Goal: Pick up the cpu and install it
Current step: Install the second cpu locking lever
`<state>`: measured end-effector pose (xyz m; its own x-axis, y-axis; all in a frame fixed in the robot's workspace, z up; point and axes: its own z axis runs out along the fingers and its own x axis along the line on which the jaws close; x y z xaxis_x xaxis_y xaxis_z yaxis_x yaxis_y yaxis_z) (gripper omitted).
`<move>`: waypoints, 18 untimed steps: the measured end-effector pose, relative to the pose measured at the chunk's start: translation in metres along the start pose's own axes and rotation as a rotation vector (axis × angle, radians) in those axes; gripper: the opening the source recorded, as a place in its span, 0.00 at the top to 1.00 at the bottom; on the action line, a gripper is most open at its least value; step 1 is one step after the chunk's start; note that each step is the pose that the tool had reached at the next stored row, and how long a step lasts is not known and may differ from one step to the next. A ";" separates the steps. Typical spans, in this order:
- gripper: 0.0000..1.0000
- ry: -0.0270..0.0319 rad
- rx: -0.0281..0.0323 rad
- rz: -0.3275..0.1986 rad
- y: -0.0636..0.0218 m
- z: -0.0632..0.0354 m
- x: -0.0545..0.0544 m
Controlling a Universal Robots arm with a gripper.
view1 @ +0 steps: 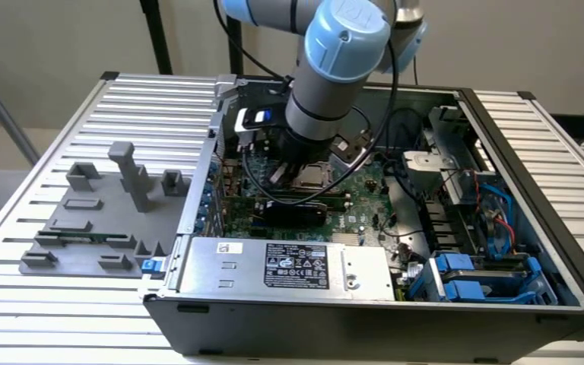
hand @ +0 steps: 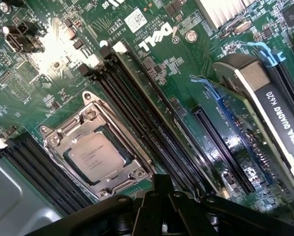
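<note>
Gripper [hand: 161, 199] fingers are pinched together and hold nothing, you see. Your cpu [hand: 99, 156] already sits flat in its socket frame [hand: 95, 129], at ten o'clock from the fingers.

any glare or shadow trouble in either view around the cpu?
Wrist view: a strong white glare patch on the motherboard washes out the parts there; the cpu in its socket is evenly lit, its print faint. Exterior view: soft even light, but the arm shades and partly hides the cpu.
</note>
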<state>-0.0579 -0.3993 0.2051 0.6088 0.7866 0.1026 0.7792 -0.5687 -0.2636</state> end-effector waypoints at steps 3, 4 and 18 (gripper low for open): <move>0.89 0.0000 0.0000 0.000 -0.0005 0.0023 0.000; 0.89 0.0000 0.0000 0.000 -0.0006 0.0030 0.000; 0.89 0.0111 -0.0012 -0.003 -0.0011 0.0055 -0.001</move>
<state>-0.0604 -0.3985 0.2000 0.6080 0.7857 0.1141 0.7813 -0.5665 -0.2621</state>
